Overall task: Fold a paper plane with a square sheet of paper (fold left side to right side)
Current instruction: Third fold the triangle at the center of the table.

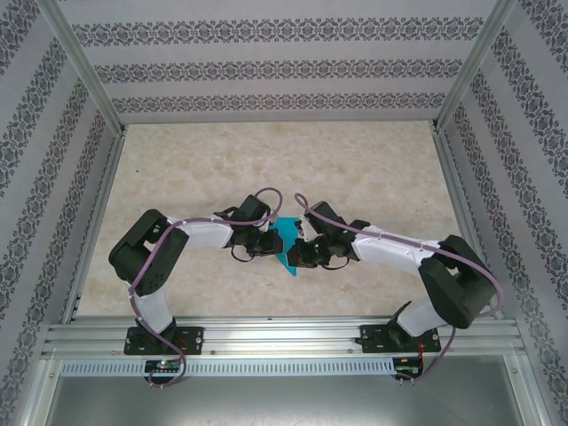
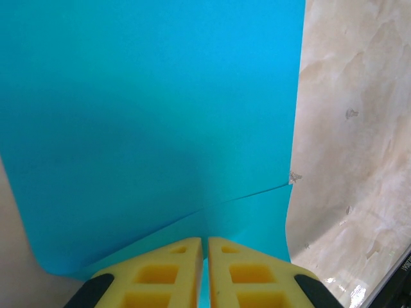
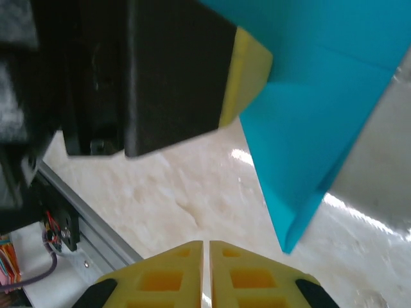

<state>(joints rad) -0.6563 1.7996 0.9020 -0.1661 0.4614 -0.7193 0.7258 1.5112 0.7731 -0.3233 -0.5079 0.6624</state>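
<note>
- Three walls (image 1: 266, 89) round the cell: pale matte wallpaper w/ dark floral bands.
- table (image 1: 266, 160): flat beige top, marble-like veining, slight gloss. A few small specks show on it in left wrist view.
- frame rail (image 1: 284, 335) along near edge: silver slotted alu extrusion, both arm bases bolted on.
- left arm (image 1: 160, 257) & right arm (image 1: 444, 275): white shells, black joints, bent inward so the wrists meet mid-table.
- paper plane (image 1: 286, 241): thin bright teal paper, plain, smooth, unmarked, only partly folded. Sits between the 2 wrists, approx table centre, narrowing to a point toward the near edge.
- in left wrist view the paper (image 2: 160, 115) is a broad face w/ one straight diagonal crease & a curled lower-left corner.
- in right wrist view (image 3: 308, 109) overlapped layers end in a sharp tip. Can't tell if the tip touches the table.
- left gripper (image 2: 205, 247): jaws pinched together on the paper's edge, teal visible in the slit.
- right gripper (image 3: 207, 247): jaws closed to a thin slit, nothing between them. It is apart from the paper, w/ the plane's tip near, up & to the right.
- fingers (image 2: 176, 273): yellow, blunt wedges w/ rectangular hollow cells, black backing.
- black strip (image 2: 401, 276) at frame corner: white marks, too blurred to read.
</note>
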